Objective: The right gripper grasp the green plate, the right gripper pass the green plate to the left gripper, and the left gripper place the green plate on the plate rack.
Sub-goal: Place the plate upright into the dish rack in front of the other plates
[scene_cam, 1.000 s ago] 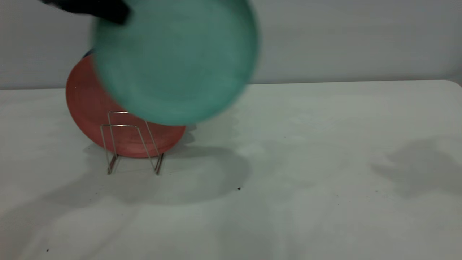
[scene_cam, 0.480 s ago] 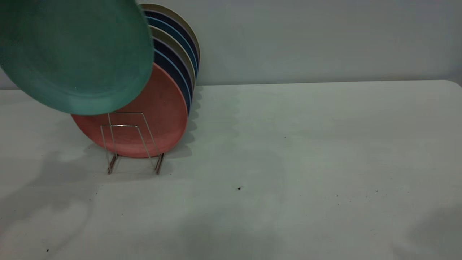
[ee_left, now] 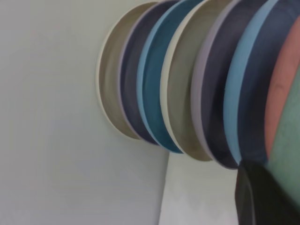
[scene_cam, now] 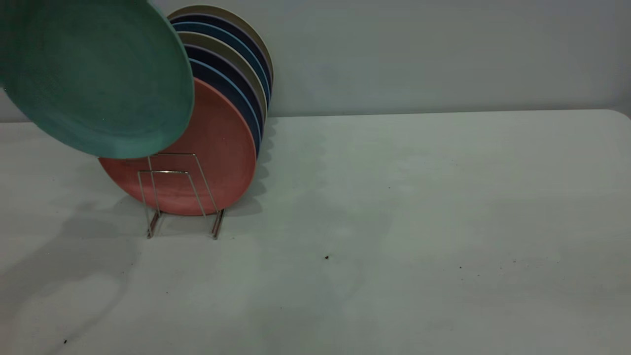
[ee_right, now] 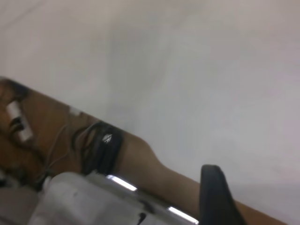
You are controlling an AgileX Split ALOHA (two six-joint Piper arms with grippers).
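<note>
The green plate (scene_cam: 93, 74) hangs tilted in the air at the upper left of the exterior view, overlapping the top of the salmon-pink plate (scene_cam: 217, 148). Its lower rim is just above the plate rack (scene_cam: 170, 190), whose front wire loops stand bare. In the left wrist view my left gripper (ee_left: 262, 197) shows as one black finger pressed against the green plate (ee_left: 288, 154); it is shut on the rim. My right gripper (ee_right: 214, 194) is out of the exterior view and faces the table top and its edge.
Behind the salmon-pink plate, several dark blue, teal and beige plates (scene_cam: 236, 64) stand upright in a row toward the back wall. The white table (scene_cam: 419, 222) stretches right of the rack. The right wrist view shows a brown ledge with cables (ee_right: 93, 145).
The green plate has swung from the top centre to the upper left, uncovering the row of plates, and has since eased a little further left. The shadow at the table's right is gone.
</note>
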